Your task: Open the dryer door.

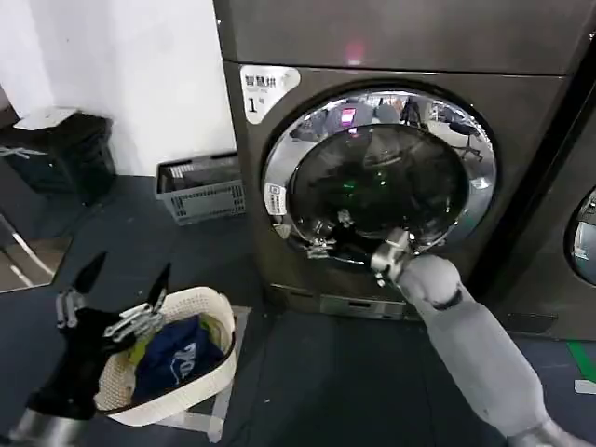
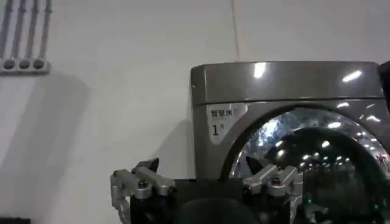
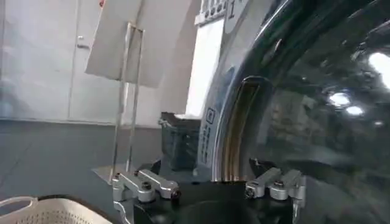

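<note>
Filling the upper right of the head view, the dryer door [image 1: 380,177] looks shut, rigid and hinged; its chrome ring seems slick, its tinted glass worth sparing, so a hold at the recessed edge is probably safest. Reaching up from the lower right, the right gripper [image 1: 391,254] sits at the door's lower rim, spread apart and empty. Parked at lower left, the left gripper [image 1: 121,296] hangs open over a laundry basket [image 1: 216,370].

Dryer door [image 1: 379,177]: mirror-glossy chrome ring, dark smooth tinted glass centre. Dryer body [image 1: 400,37]: brushed grey metal, satin sheen. Crate [image 1: 200,186]: grey slatted plastic. Basket [image 1: 200,372]: cream perforated plastic, blue cloth [image 1: 177,354] inside. Right arm [image 1: 475,349]: matt grey shell.
</note>
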Controlling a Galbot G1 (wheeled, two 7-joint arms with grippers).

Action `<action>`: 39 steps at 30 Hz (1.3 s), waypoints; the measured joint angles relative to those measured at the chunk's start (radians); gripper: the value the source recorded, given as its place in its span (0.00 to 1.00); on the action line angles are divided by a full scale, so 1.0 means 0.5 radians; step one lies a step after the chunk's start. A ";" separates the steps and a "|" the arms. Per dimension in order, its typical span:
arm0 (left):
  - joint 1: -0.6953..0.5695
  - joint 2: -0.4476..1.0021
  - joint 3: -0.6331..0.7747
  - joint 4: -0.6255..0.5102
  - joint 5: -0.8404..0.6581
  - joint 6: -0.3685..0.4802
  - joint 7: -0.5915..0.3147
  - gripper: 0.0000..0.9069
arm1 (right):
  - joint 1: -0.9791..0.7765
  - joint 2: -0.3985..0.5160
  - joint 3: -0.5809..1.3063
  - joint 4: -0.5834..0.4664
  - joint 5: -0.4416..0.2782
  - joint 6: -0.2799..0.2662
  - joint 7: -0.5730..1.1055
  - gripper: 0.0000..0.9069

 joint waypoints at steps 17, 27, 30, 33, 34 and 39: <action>0.029 -0.016 0.052 0.002 0.027 -0.035 0.025 1.00 | 0.128 0.129 -0.068 -0.214 0.101 0.006 -0.086 1.00; 0.020 -0.011 0.064 0.002 0.025 -0.038 0.062 1.00 | 0.131 0.088 -0.087 -0.193 0.195 -0.003 -0.274 1.00; -0.001 -0.005 0.060 0.002 0.021 -0.036 0.079 1.00 | 0.101 0.043 -0.096 -0.155 0.295 -0.018 -0.374 1.00; -0.028 0.013 0.049 0.002 0.002 -0.025 0.100 1.00 | 0.068 -0.010 -0.094 -0.089 0.324 -0.083 -0.510 1.00; -0.039 0.021 0.040 0.002 -0.024 -0.010 0.115 1.00 | 0.056 -0.030 -0.091 -0.064 0.325 -0.087 -0.556 1.00; -0.113 0.083 -0.016 0.045 -0.192 0.038 0.241 1.00 | -0.006 -0.130 -0.057 0.058 0.357 -0.075 -0.832 1.00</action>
